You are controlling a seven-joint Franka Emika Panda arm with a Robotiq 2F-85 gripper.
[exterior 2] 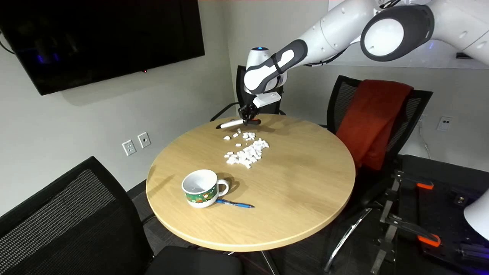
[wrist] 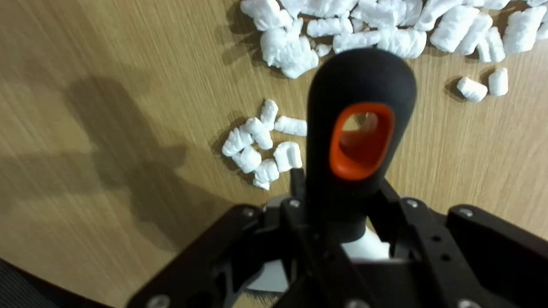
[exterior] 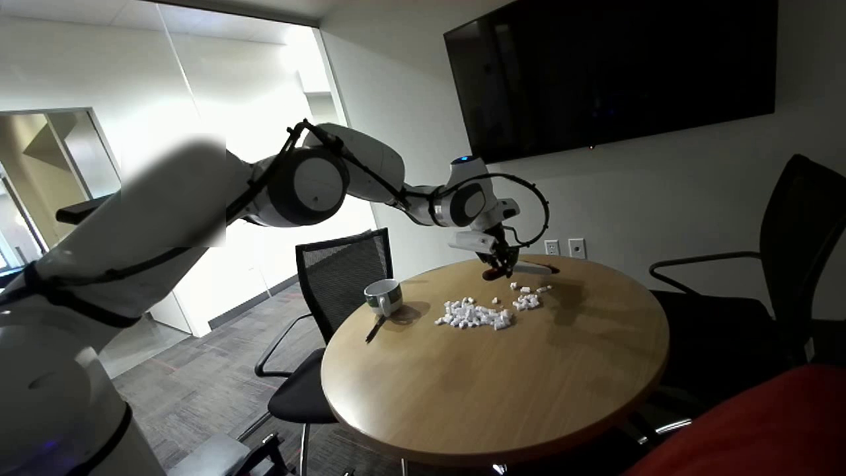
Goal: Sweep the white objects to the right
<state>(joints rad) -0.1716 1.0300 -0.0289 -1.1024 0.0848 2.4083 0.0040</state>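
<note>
White pieces (exterior 2: 248,153) lie loose on the round wooden table (exterior 2: 298,214), near the middle of the frame in both exterior views: a dense patch, then a smaller clump (exterior: 527,302) and a few strays on the side toward the brush (exterior: 531,268). In my wrist view a band of pieces runs along the top, a clump sits left of centre, and two singles lie at upper right. My gripper (wrist: 340,188) is clamped on the brush's black handle (wrist: 361,81), one finger to each side; an orange-lined hole shows toward the handle's end. In an exterior view the brush's white head (exterior 2: 232,123) points left at upper centre; whether it touches the table I cannot tell. A white mug (exterior 2: 200,190) with a green band stands upright below and left of centre there, a blue pen (exterior 2: 235,204) just beside it, contact unclear. Past the table, same frame, I note a chair (exterior 2: 345,89) draped with red cloth (exterior 2: 370,122) at right and a wall screen (exterior 2: 103,38) at upper left.
</note>
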